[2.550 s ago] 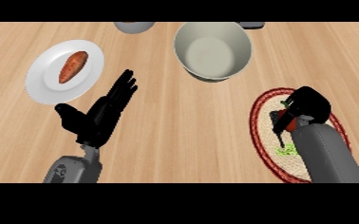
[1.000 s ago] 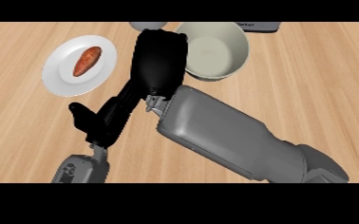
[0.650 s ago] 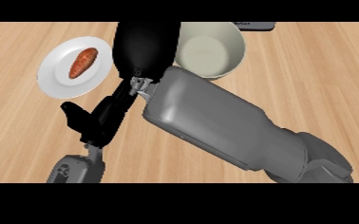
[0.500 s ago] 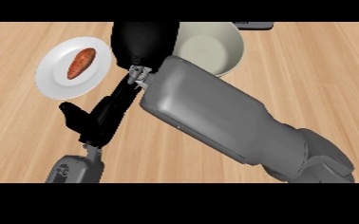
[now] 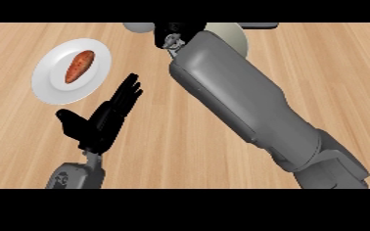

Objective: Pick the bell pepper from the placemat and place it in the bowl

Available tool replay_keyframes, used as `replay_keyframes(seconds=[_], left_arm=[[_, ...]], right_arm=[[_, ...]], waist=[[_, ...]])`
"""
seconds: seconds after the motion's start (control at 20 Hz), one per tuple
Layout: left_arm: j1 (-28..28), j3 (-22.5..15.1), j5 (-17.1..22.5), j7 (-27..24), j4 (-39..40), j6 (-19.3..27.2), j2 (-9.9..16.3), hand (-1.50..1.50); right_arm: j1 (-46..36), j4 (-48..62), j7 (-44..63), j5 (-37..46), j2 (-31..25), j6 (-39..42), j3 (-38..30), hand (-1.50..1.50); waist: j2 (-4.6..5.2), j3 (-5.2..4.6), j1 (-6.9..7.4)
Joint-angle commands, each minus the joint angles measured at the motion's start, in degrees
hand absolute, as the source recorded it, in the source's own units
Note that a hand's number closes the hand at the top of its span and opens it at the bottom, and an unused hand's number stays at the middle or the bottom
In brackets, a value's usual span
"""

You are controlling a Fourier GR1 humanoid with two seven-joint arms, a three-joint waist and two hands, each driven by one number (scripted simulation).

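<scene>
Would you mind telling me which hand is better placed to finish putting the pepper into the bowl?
The right hand: its arm reaches across to the bowl. The left hand rests open beside the plate, far from it.

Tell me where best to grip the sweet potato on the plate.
Probably across its middle, from above: the sweet potato lies flat on the plate, long axis roughly near-to-far, so a pinch can close on its left and right sides.

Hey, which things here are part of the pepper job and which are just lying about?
Job:
bowl, mostly hidden behind the right forearm
right hand, by the bowl, fingers unclear

Lying about:
plate
sweet potato on the plate
left hand, open, resting
</scene>
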Motion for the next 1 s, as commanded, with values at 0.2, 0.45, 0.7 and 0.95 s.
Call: replay_keyframes(seconds=[0.2, 0.45, 0.7, 0.95], left_arm=[[-1.1, -0.4, -0.5, 0.7, -0.2, 0.3, -1.2, 0.0], [-2.5, -0.3, -1.2, 1.5, 0.5, 0.6, -1.3, 0.0], [-1.1, 1.5, 1.3, 0.8, -1.3, -2.3, 0.7, 0.0], [-0.3, -1.6, -1.3, 1.4, -2.1, -0.5, -1.3, 0.0]], right_arm=[[2.2, 12.0, -4.7, 4.1, -1.2, -11.3, -6.7, 1.5], [-0.5, 25.7, -12.1, 4.6, -5.7, -15.0, -10.6, 1.5], [0.6, 32.0, -12.1, 0.3, -6.4, -12.1, -15.7, 1.5], [2.2, 35.9, -18.7, -3.1, -9.2, -18.1, -20.8, -1.5]], waist=[[0.13, 0.04, -0.22], [0.75, 0.03, 1.08], [0.88, 0.04, 1.44], [1.34, 0.11, 2.5]])
